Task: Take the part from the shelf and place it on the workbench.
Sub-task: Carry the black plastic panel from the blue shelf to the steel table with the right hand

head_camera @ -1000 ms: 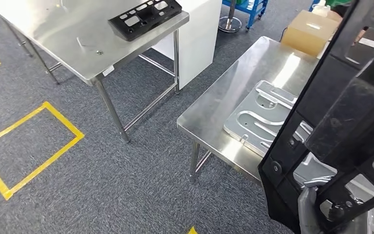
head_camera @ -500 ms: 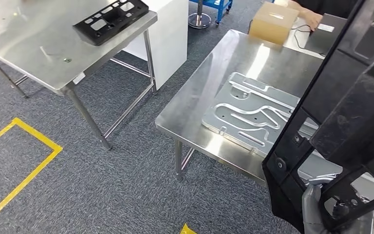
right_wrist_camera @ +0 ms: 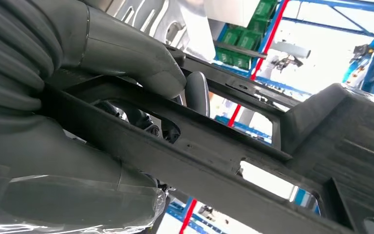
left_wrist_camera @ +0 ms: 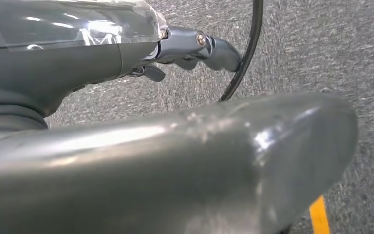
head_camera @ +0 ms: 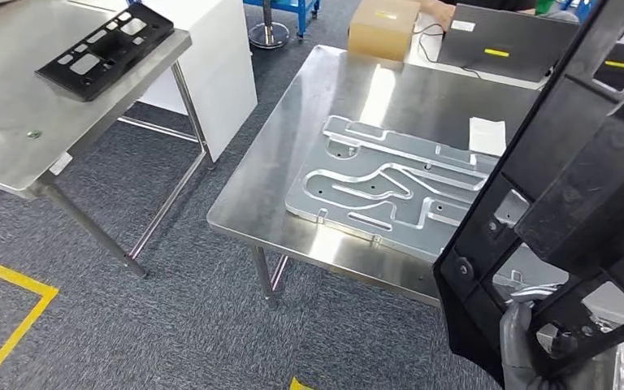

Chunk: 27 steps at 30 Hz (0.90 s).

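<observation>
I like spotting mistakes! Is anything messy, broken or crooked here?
Nothing looks broken or spilled. The right hand grips the big black part, tilted up in the air. A matching black part lies flat on the left table. The metal plate sits flat on the workbench.

Grey carpet floor [head_camera: 171, 325] with yellow tape line [head_camera: 12, 325] near left; white cabinet [head_camera: 203, 73] at far left; blue racking [right_wrist_camera: 370, 29] behind.

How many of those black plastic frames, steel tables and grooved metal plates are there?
Black frames: 2, one held in the right hand, one on the far table
Steel tables: 2
Grooved metal plates: 1
Total: 5
</observation>
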{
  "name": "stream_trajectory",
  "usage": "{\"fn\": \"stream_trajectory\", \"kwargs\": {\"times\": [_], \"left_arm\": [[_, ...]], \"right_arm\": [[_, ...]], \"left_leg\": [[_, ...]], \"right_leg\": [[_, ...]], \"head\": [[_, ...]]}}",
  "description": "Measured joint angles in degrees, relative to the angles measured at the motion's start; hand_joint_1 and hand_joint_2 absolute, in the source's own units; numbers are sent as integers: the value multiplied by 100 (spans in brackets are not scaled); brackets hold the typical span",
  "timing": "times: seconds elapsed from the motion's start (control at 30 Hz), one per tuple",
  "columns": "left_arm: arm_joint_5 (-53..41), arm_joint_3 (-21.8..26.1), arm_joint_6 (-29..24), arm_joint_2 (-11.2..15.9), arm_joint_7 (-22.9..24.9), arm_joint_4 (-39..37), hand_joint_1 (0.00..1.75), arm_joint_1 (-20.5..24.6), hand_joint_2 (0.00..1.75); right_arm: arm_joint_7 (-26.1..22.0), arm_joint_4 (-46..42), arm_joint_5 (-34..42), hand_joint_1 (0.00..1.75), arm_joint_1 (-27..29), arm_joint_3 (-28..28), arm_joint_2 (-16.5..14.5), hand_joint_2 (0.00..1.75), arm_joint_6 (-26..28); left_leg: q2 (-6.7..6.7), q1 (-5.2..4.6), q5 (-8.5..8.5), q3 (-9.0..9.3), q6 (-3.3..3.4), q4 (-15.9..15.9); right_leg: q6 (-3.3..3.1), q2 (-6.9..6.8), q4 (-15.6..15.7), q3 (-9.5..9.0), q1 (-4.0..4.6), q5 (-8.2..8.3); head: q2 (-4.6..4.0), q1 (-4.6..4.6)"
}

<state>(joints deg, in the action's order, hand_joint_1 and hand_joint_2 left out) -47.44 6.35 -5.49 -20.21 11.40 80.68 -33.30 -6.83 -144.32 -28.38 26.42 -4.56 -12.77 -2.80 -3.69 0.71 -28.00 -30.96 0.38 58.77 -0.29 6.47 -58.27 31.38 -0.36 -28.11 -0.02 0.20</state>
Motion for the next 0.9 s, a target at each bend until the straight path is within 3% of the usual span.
{"fn": "stream_trajectory", "kwargs": {"times": [0.03,0.1,0.2,0.23,0.27,0.3,0.33,0.4,0.47,0.57,0.63,0.7,0.77,0.8,0.83,0.9], "left_arm": [[-2,-2,10,-2,-9,-4,0,3,0],[-2,-9,29,-5,-20,-11,0,12,0],[9,-8,50,-8,-33,-30,0,16,0],[24,-7,55,-8,-40,-40,0,16,0],[42,-6,61,-8,-49,-52,0,18,0],[66,-6,69,-8,-59,-63,0,20,0],[90,-7,75,-8,-69,-73,0,23,0],[133,-10,83,-8,-81,-87,0,27,0],[171,-12,86,-7,-101,-100,0,31,0],[244,-14,90,-3,-119,-122,0,44,0],[275,-14,90,2,-126,-133,0,50,0],[296,-10,93,5,-129,-151,0,50,0],[305,-5,103,6,-128,-175,0,52,0],[306,-4,108,7,-128,-184,0,54,0],[307,-4,113,7,-128,-191,0,56,0],[307,-3,117,8,-128,-198,0,59,0]], "right_arm": [[8,-1,-14,175,8,-14,13,175,9],[16,-3,-27,175,32,-33,37,175,21],[24,-2,-38,175,37,-51,80,175,36],[28,2,-40,175,38,-53,94,175,42],[33,8,-42,175,42,-54,107,175,51],[37,13,-44,175,46,-55,118,175,62],[39,16,-46,175,48,-56,128,175,72],[40,17,-53,175,47,-59,141,175,86],[40,15,-58,175,45,-66,156,175,94],[40,11,-62,175,58,-84,170,175,105],[40,11,-61,175,66,-96,172,175,112],[43,11,-60,175,68,-121,173,175,119],[48,12,-60,175,74,-144,174,175,126],[52,13,-59,175,78,-149,174,175,128],[56,13,-58,175,84,-150,174,175,131],[62,13,-58,175,97,-151,174,175,135]], "left_leg": [[52,2,14,9,30,-20],[176,18,53,53,97,-95],[387,34,67,78,138,-148],[463,32,55,79,137,-146],[540,30,40,85,133,-145],[612,30,24,98,124,-144],[678,30,4,120,112,-143],[789,18,-45,184,67,-144],[873,0,-88,234,3,-145],[949,-4,-133,301,-89,-146],[741,7,-317,217,-135,106],[483,20,-687,-127,-156,818],[420,19,-888,-495,-159,1491],[416,16,-811,-560,-146,1548],[413,11,-626,-519,-122,1379],[356,-12,-164,-226,-31,621]], "right_leg": [[39,45,6,12,-11,5],[104,-92,-110,71,-14,-73],[178,-532,-997,528,-20,-547],[197,-589,-1334,713,-31,-674],[208,-615,-1519,823,-41,-696],[212,-632,-1492,821,-46,-604],[209,-663,-1247,700,-48,-419],[171,-849,-450,275,-23,-46],[99,-981,-5,48,26,73],[-5,-842,41,59,39,71],[-80,-734,82,40,6,99],[-133,-636,91,35,3,105],[-161,-532,83,28,32,95],[-171,-483,78,15,50,87],[-178,-435,74,-6,67,77],[-180,-360,68,-54,94,50]], "head": [[1,-2],[0,14],[-1,56],[-1,56],[-1,56],[-1,56],[-1,57],[-1,55],[-1,53],[-1,49],[-1,35],[-1,14],[-1,6],[-1,4],[-1,2],[-1,1]]}}
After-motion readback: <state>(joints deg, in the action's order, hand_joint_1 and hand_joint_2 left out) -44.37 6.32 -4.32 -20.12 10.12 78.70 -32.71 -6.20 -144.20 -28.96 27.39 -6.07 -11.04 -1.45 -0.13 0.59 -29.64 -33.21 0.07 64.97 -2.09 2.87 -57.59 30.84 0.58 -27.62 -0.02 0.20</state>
